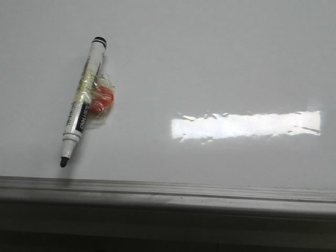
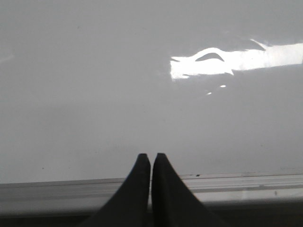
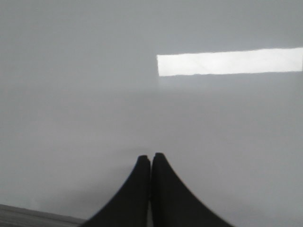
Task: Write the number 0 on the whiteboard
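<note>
both pincers, left (image 2: 151, 158) and right (image 3: 151, 158), pressed together, empty. whiteboard (image 1: 210, 63) bears no number 0; capless marker (image 1: 82, 111) lies untouched near its front-left rail. everything remains.

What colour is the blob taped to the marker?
Red-orange blob, wrapped in clear tape; clearest in the front view.

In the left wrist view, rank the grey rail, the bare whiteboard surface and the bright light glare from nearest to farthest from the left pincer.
1. Grey rail: right at the shut left pincer tips.
2. Whiteboard surface: just beyond the rail.
3. Light glare: farthest, up the board and off to one side.
</note>
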### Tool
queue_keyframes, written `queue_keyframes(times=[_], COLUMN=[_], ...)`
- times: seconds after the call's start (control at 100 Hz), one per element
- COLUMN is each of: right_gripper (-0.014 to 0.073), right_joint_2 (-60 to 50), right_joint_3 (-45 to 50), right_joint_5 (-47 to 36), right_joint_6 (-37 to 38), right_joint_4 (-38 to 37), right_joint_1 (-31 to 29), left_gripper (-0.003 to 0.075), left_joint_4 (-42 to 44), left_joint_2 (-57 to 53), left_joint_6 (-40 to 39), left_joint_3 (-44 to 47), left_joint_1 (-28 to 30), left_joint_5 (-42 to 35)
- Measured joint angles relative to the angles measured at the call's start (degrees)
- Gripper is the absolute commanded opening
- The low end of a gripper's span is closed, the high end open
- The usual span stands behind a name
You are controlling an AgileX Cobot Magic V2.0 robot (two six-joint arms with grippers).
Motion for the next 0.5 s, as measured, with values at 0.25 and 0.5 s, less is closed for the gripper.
queue_keyframes(times=[0.25, 0.5], right_gripper=[-0.0048, -0.0047], right_joint_2=[0.0, 0.0], right_joint_3=[0.0, 0.0], right_joint_5=[-6.2, -28.2], right_joint_6=[0.1, 0.7], right_joint_4=[-0.3, 4.7], right_joint_1=[0.0, 0.0], left_gripper=[-0.0020, -0.0020], left_joint_4=[-0.1, -29.9], left_joint_2=[0.0, 0.0], left_joint_6=[0.0, 0.0], left_joint_3=[0.0, 0.0], left_joint_1=[0.1, 0.1], left_joint_5=[0.0, -4.7])
